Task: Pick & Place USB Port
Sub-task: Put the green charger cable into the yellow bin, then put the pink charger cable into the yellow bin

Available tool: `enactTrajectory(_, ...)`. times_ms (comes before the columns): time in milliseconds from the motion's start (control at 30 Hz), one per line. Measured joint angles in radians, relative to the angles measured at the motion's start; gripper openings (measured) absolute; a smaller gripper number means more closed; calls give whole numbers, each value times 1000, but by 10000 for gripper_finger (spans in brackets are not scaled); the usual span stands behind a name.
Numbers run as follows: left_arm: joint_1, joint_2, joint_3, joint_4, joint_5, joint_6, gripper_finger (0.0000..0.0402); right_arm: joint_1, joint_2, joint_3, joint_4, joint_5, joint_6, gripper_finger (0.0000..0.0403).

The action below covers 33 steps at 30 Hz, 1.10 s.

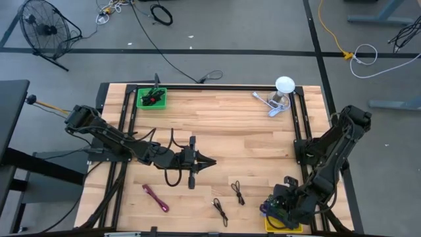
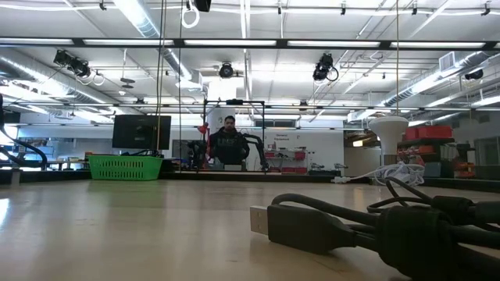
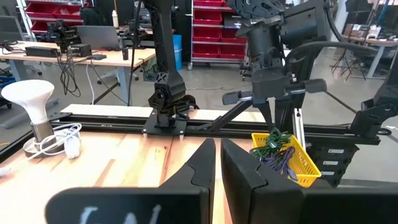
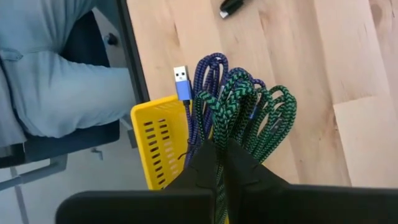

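- Right tool [image 4: 221, 152] — fingers pinched shut on the green braided cable [image 4: 261, 115], over the yellow basket [image 4: 160, 140] at the counter [image 1: 250, 131] corner.
- Left tool [image 1: 209, 162] — closed, empty, mid-counter.

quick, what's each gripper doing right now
left gripper: shut, holding nothing, mid-table.
right gripper: shut on the green braided cable, over the yellow basket.

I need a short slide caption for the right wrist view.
Right end effector shut on green braided cable over the yellow basket.

Cables [image 4: 239, 109] in basket [image 4: 158, 143], table's [image 1: 230, 125] right-front corner.
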<state>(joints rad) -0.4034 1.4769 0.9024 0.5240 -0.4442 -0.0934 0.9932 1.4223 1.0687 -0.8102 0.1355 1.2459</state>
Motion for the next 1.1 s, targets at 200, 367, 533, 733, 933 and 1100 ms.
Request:
enactTrajectory(200, 0, 0, 0, -6, 0, 0, 30, 1, 0, 0, -2, -5, 6, 2)
enactTrajectory(367, 0, 0, 0, -6, 0, 0, 30, 13, 0, 0, -3, -3, 19, 2)
enactTrajectory(533, 0, 0, 0, -12, 0, -1, 30, 25, 0, 0, -1, 55, 30, 13)
enactTrajectory(733, 0, 0, 0, -16, 0, -1, 30, 28, 0, 0, 2, 83, 30, 54)
enactTrajectory(933, 0, 0, 0, -25, 0, -1, 30, 32, 0, 0, 2, 84, 56, 83)
enactTrajectory(1100, 0, 0, 0, -26, 0, -1, 30, 35, 0, 0, 2, 107, 38, 96)
